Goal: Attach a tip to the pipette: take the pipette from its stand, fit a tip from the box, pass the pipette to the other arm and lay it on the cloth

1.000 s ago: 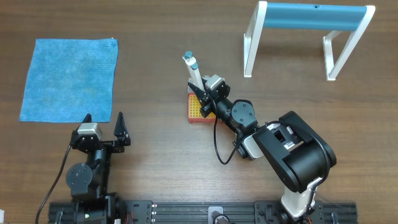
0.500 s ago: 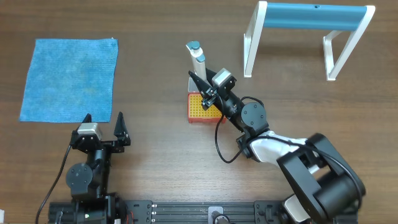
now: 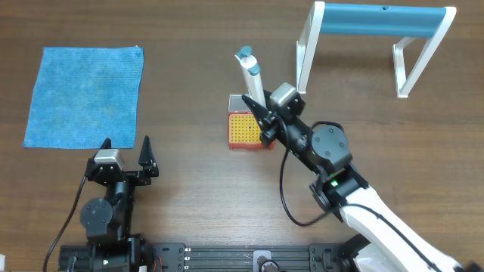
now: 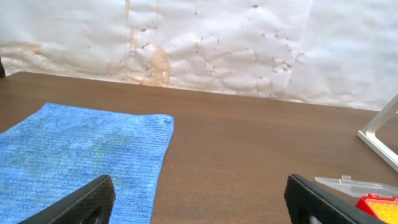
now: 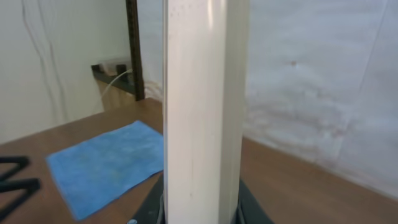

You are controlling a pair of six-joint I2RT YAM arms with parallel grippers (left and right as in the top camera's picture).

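Top view: right claw (image 3: 263, 119) is clenched on the pipette (image 3: 249, 72), upright by the tip box (image 3: 243, 130). Left wrist: left claw (image 4: 202, 199) is spread wide and empty, with the cloth (image 4: 81, 155) ahead. Right wrist: pipette looks plumb, so I'd keep it vertical and lift it away from the tip box.

The cloth (image 3: 85, 97) is seen in blue with a ribbed weave. The pipette (image 3: 251, 75) is coloured white, capped in blue. The tip box (image 3: 242, 130) is shown yellow, rimmed red. The stand (image 3: 378, 19) is painted white and blue; the desk (image 3: 189, 196) is grained brown.
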